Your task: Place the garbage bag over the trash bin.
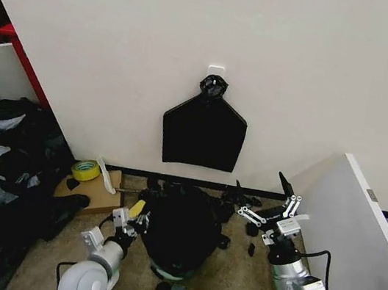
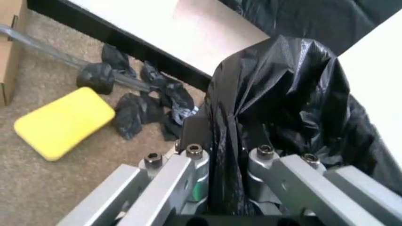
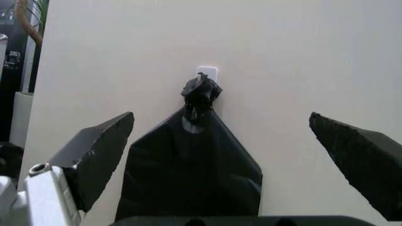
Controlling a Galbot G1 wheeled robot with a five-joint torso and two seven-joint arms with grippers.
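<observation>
The garbage bag [image 1: 182,226] is thin, glossy plastic with many wrinkles, so I judge it very light, soft and without any shape of its own. It folds easily and can slip out between smooth fingers, and a sharp pull may tear it. The best place to take hold is the gathered film at the rim, where several layers bunch together and give the fingers something thicker to press.

The bag lies draped over the trash bin [image 1: 172,266], which stands on the carpet floor near the wall, below the flat bundle of black bags [image 1: 203,137] hanging from a wall hook [image 1: 216,70]. Only a pale green part at the base of the bin shows under the black film, so the bag seems to cover nearly all of it.

The left gripper [image 2: 223,157] is at the left side of the bin, and its fingers are pressed together on a thick fold of the bag. A yellow block [image 2: 63,121] and small black scraps [image 2: 148,101] lie on the carpet beside it.

The right gripper [image 1: 277,204] is raised at the right side of the bin, apart from the bag, with its fingers spread wide and nothing between them; it faces the wall.
</observation>
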